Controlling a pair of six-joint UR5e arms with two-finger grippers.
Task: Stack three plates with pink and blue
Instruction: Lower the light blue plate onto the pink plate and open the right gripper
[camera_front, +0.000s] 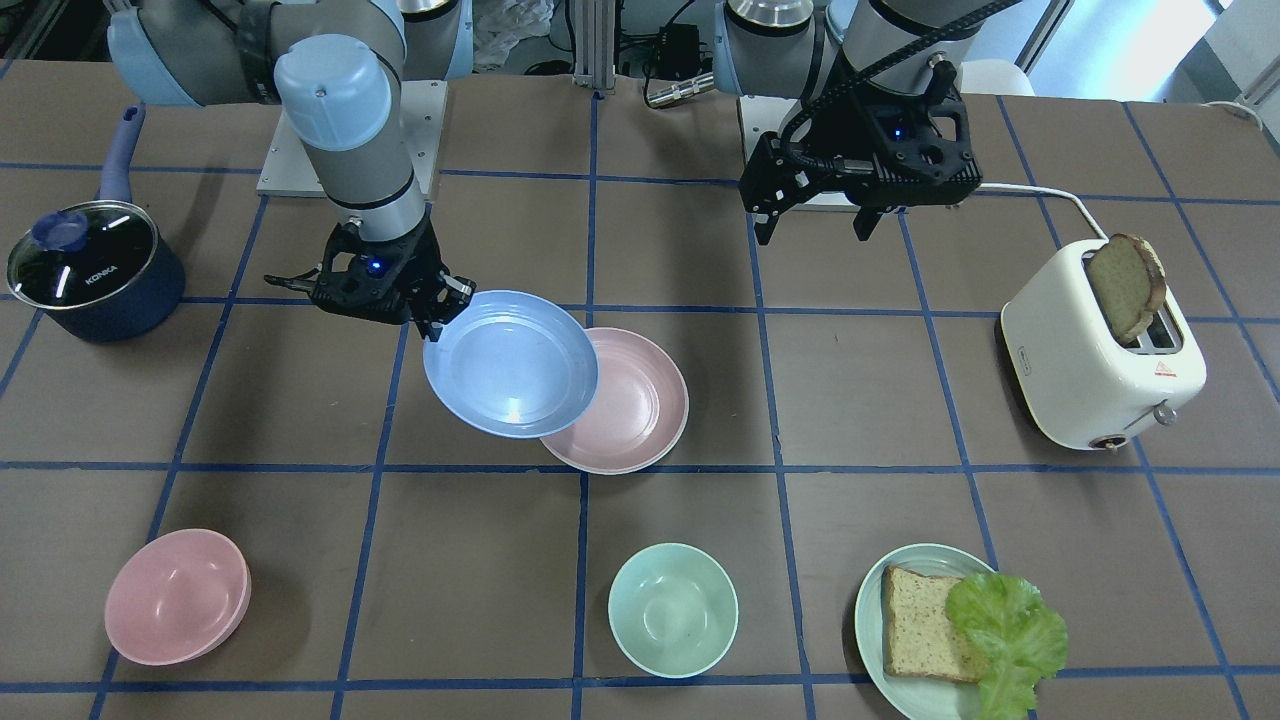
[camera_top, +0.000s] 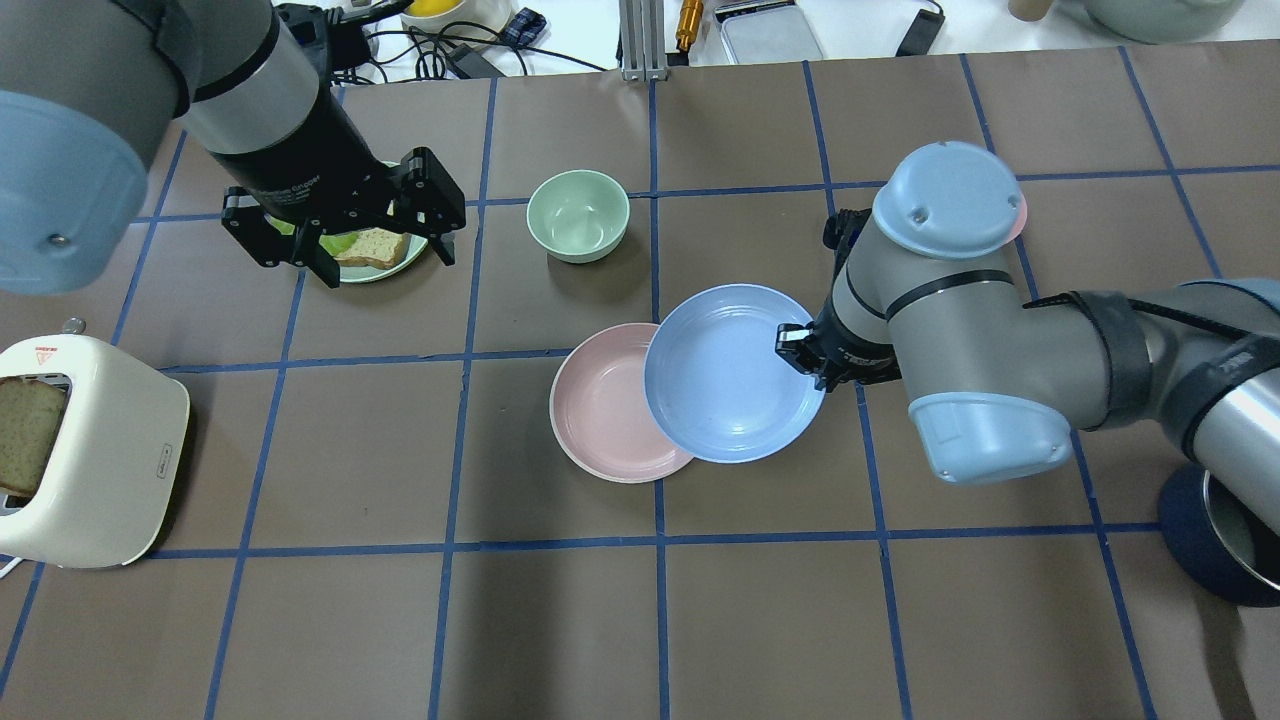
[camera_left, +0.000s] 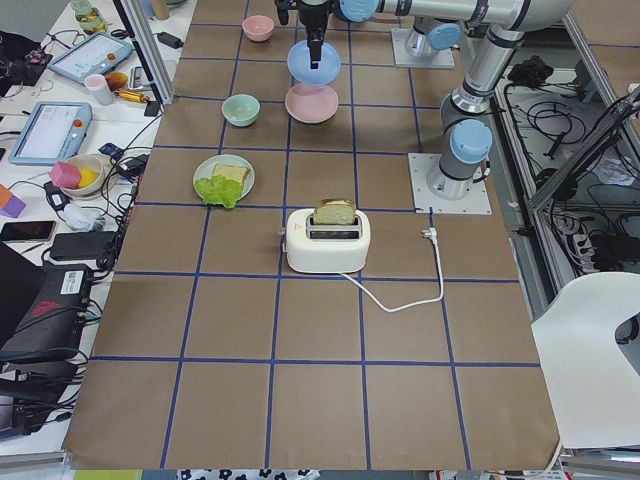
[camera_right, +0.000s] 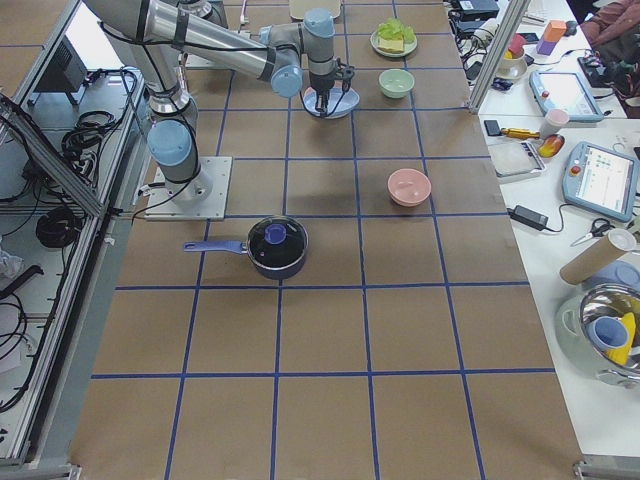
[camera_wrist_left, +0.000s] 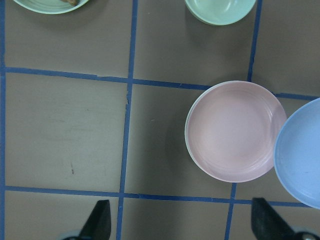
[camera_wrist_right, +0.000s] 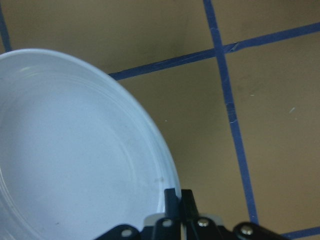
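My right gripper (camera_front: 437, 318) is shut on the rim of the pale blue plate (camera_front: 510, 365) and holds it level above the table; the wrist view shows the rim (camera_wrist_right: 165, 170) pinched between the fingers. The blue plate (camera_top: 725, 375) overlaps the edge of the dusty pink plate (camera_top: 600, 410), which lies on the table (camera_front: 640, 405). My left gripper (camera_front: 812, 232) is open and empty, raised well away from the plates, looking down on them (camera_wrist_left: 182, 220).
A mint bowl (camera_front: 672, 608), a pink bowl (camera_front: 175, 595) and a pale green plate (camera_front: 870, 610) with bread and lettuce stand along the operators' side. A white toaster (camera_front: 1100, 360) with bread is by the left arm. A blue lidded pot (camera_front: 90, 270) is by the right arm.
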